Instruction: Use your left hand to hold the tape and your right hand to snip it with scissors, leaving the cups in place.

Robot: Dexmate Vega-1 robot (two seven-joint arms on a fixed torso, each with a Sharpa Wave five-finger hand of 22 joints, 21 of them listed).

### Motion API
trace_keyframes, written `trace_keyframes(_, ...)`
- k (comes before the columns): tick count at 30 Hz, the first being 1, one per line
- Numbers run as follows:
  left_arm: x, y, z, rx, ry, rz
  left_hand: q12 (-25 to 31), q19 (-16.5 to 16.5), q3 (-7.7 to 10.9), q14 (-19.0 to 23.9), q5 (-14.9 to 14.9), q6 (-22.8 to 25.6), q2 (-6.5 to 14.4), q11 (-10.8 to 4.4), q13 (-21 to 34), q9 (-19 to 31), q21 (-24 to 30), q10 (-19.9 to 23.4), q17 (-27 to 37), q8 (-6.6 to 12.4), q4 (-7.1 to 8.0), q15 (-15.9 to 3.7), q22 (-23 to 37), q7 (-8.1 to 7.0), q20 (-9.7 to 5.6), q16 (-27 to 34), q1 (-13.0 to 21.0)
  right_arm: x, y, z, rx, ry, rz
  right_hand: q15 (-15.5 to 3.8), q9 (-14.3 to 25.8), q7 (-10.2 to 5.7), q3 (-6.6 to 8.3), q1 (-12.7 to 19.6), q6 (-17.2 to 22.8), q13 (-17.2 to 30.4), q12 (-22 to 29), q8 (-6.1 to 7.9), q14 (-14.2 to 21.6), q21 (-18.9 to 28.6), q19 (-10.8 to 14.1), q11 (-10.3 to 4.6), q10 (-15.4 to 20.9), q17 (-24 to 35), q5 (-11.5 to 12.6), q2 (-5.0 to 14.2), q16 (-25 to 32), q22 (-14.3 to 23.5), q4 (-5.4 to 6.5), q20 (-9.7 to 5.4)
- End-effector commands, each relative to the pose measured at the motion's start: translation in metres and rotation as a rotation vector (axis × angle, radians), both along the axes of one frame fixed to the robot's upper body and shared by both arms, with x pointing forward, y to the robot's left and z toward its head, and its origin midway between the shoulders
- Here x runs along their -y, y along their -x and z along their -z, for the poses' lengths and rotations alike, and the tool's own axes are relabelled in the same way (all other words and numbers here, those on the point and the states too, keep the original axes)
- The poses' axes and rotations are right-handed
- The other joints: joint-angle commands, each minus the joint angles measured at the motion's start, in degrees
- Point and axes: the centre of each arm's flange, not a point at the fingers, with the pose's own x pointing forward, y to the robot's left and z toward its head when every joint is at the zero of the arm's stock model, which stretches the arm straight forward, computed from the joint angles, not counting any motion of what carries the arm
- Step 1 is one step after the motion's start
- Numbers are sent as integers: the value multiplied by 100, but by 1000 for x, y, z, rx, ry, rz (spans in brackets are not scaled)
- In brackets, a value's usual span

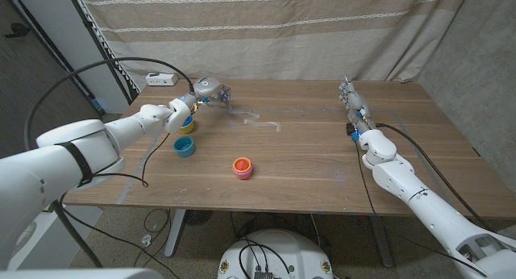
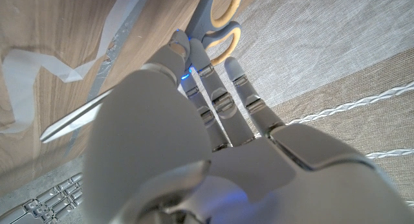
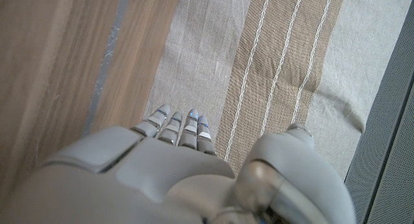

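Clear tape (image 1: 260,120) lies as a loose strip along the wooden table (image 1: 306,150), just past our left hand (image 1: 179,111), well apart from our right hand (image 1: 353,102) at the far right edge. In the left wrist view our left fingers (image 2: 217,98) reach straight and close together, holding the yellow-handled scissors (image 2: 223,23). Our right fingers (image 3: 181,130) lie together, empty. Scissors sit on our left side, so they lie far from the right hand that must cut.

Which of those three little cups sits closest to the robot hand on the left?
The yellow cup: it sits right beside the left robot hand. The blue cup is a bit farther, and the red cup farthest.
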Motion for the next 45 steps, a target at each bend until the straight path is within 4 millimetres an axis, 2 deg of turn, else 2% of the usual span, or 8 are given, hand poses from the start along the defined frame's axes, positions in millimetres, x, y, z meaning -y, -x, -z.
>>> trace_keyframes(1, 1, 4, -3, 25, 13, 19, 388, -51, -20, 9, 32, -37, 113, -154, 496, 28, 89, 240, 6, -6, 6, -57, 25, -33, -806, -17, -35, 2, 2, -1, 5, -3, 0, -218, 10, 2, -5, -4, -18, 18, 6, 4, 5, 20, 31, 7, -9, 12, 5, 54, 12, 11, -34, 43)
trace_keyframes(3, 2, 5, -3, 28, 19, 27, 390, -70, -36, 10, 34, -41, 111, -155, 504, 28, 123, 248, 2, -5, 8, -57, 32, 3, -801, -19, -37, 2, 3, -2, 4, -6, 2, -221, 10, -1, -4, -3, -20, 18, 4, 4, 5, 19, 29, -3, -14, 12, 5, 54, 12, 11, -34, 46)
trace_keyframes(30, 7, 22, -10, 64, 133, 148, 365, -196, -124, 32, 57, -47, 128, -157, 510, 58, 382, 270, -29, 18, 11, -55, 77, -10, -804, -25, -19, 4, 11, -1, 27, -10, 12, -225, 10, 0, -3, 1, -19, 18, 9, 7, 9, 12, 35, -13, -7, 12, 0, 62, 13, 11, -39, 42)
trace_keyframes(45, 24, 52, -16, 104, 197, 338, 350, -269, -167, 22, 76, -26, 127, -157, 500, 84, 499, 294, -45, 39, 13, -55, 84, -10, -797, -32, -10, 8, 21, 2, 40, -21, 21, -223, 10, -1, -2, 5, -15, 18, 8, 9, 8, 9, 39, -17, -13, 13, -2, 67, 12, 11, -42, 38)
